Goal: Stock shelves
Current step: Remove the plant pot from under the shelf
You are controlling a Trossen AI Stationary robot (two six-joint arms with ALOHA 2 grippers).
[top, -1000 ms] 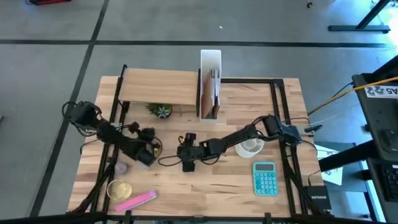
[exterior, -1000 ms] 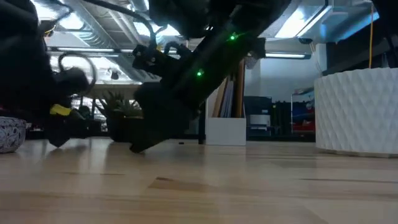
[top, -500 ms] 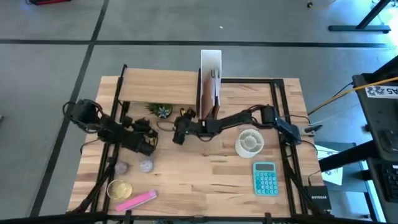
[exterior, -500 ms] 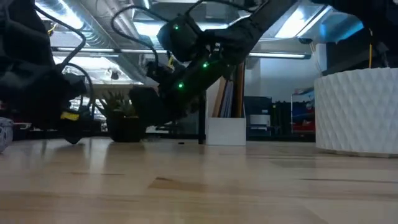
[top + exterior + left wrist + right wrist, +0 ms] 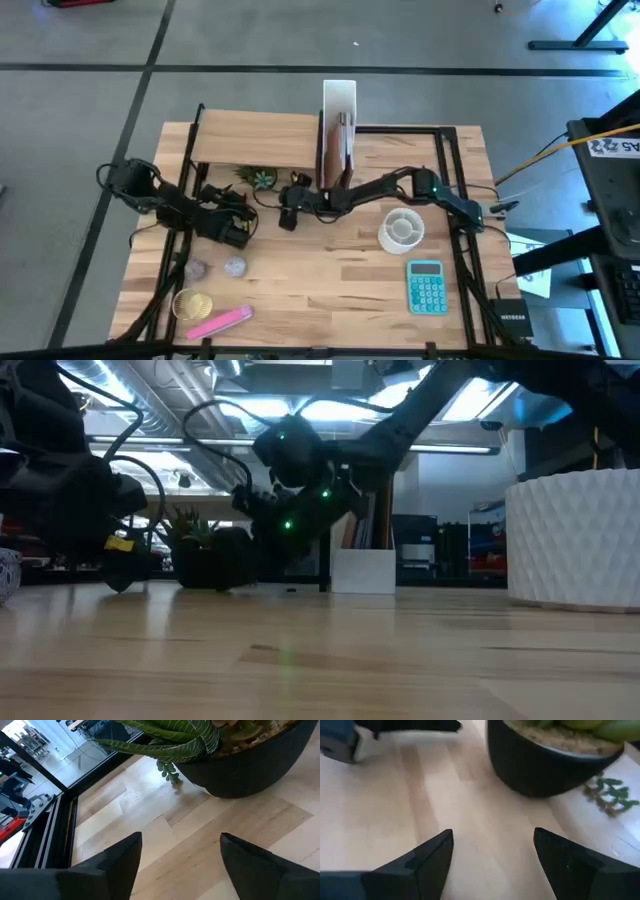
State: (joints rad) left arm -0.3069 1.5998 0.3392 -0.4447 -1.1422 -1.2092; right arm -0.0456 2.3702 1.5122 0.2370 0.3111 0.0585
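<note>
Grippers are facing one potted succulent (image 5: 261, 179) from both sides. At your 9 o'clock, the left gripper (image 5: 238, 212) is sitting with fingers (image 5: 120, 862) spread apart, empty. The plant is lying under the wood shelf's (image 5: 255, 141) front edge, around 11 o'clock. At centre, the right gripper (image 5: 284, 203) is hovering spread too, holding nothing. The white file box (image 5: 338, 135) is standing upright at 12 o'clock.

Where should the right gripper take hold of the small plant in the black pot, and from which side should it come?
Probably the black pot, low on its rounded wall, not the trailing leaves above. It stands upright at the edge of the wooden shelf, so coming level from the open table side seems best. The right gripper is open and already faces it. The left gripper is open nearby.
</note>
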